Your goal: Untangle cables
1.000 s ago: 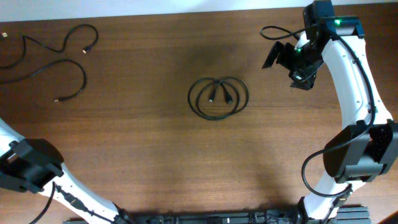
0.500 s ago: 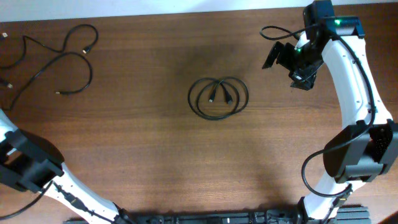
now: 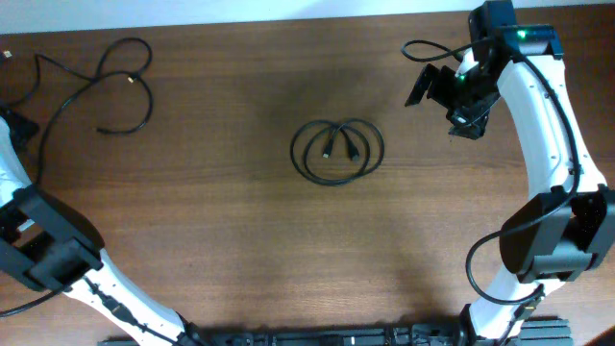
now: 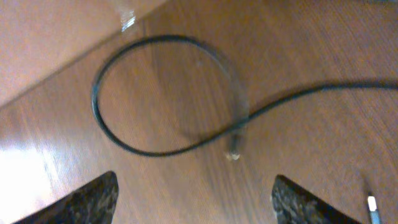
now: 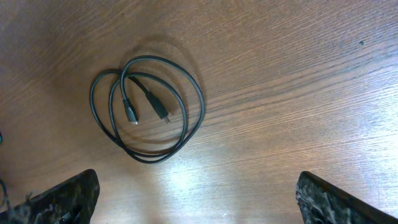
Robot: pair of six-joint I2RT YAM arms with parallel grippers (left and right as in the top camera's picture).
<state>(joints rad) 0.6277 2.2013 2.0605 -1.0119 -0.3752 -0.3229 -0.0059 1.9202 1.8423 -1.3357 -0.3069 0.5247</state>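
One of the cables is a small black coil (image 3: 336, 151) with two plug ends inside it, lying at the table's middle; the right wrist view shows the coil (image 5: 147, 107) ahead of my fingers. Loose black cable strands (image 3: 130, 78) sprawl at the far left. In the left wrist view one strand curls into a loop (image 4: 163, 93) with a plug end (image 4: 234, 150). My left gripper (image 3: 13, 127) (image 4: 196, 205) hangs open at the left table edge, above that loop, holding nothing. My right gripper (image 3: 442, 104) (image 5: 205, 202) hovers open at the far right, well clear of the coil.
Brown wooden table (image 3: 240, 250) under everything. Its far edge (image 4: 74, 59) meets a pale surface just beyond the loose loop. My white right arm (image 3: 548, 115) runs along the right side, my left arm (image 3: 48, 250) along the front left.
My left gripper has opened and let go of a loose strand. The left arm moved farther along the left edge, and the loose strand shifted toward the back right.
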